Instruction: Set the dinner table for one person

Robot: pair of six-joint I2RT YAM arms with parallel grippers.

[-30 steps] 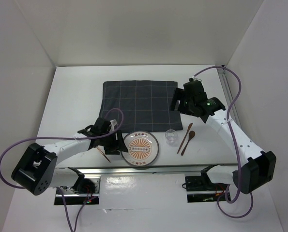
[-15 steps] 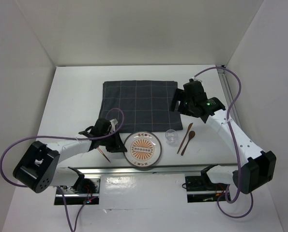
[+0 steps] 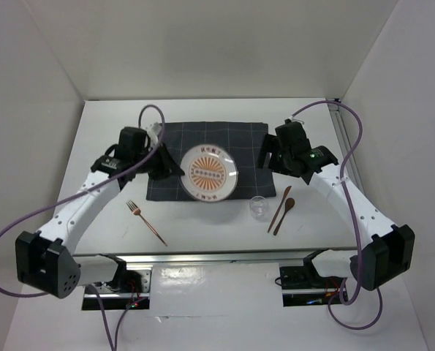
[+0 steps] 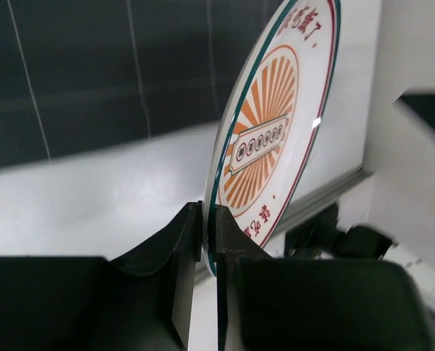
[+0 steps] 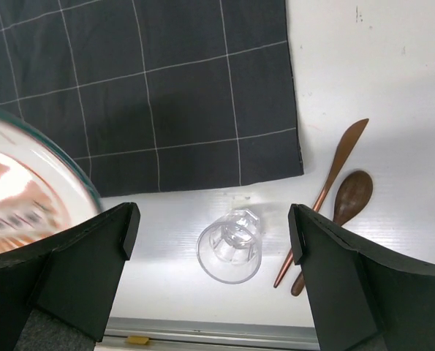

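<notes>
- Your left tool [image 3: 178, 170] is clamped on the left rim of the plate [image 3: 209, 171]. In the left wrist view the two fingers pinch the plate's edge from either side, at the point where the tool [image 4: 208, 219] meets the plate [image 4: 275, 139].
- The plate is white with a dark green rim line, an orange sunburst in the middle and red lettering around it.
- From above, the plate sits over the near half of the dark grey checked cloth [image 3: 239, 146], face up, with its near rim about at the cloth's near edge. It hangs well above the cloth.
- Your right tool [image 3: 272, 157] hovers by the cloth's right edge with its fingers spread wide apart and nothing between them. The right wrist view shows the tool [image 5: 211, 212] looking down at a slant.
- Below it stands a clear glass [image 5: 230, 252], upright on the bare surface [image 5: 363, 73], just off the cloth's near right corner.
- Right of the glass lie a wooden knife [image 5: 334, 175] and a wooden spoon [image 5: 352, 194], side by side and slanted, with the spoon on the outer side.
- A copper-coloured fork [image 3: 145, 221] lies slanted on the surface near the left arm, apart from the cloth.
- The surface [image 3: 115, 131] is the broad white top that fills the floor of the white-walled bay. The cloth lies in its middle, and both arm bases are at its near edge.
</notes>
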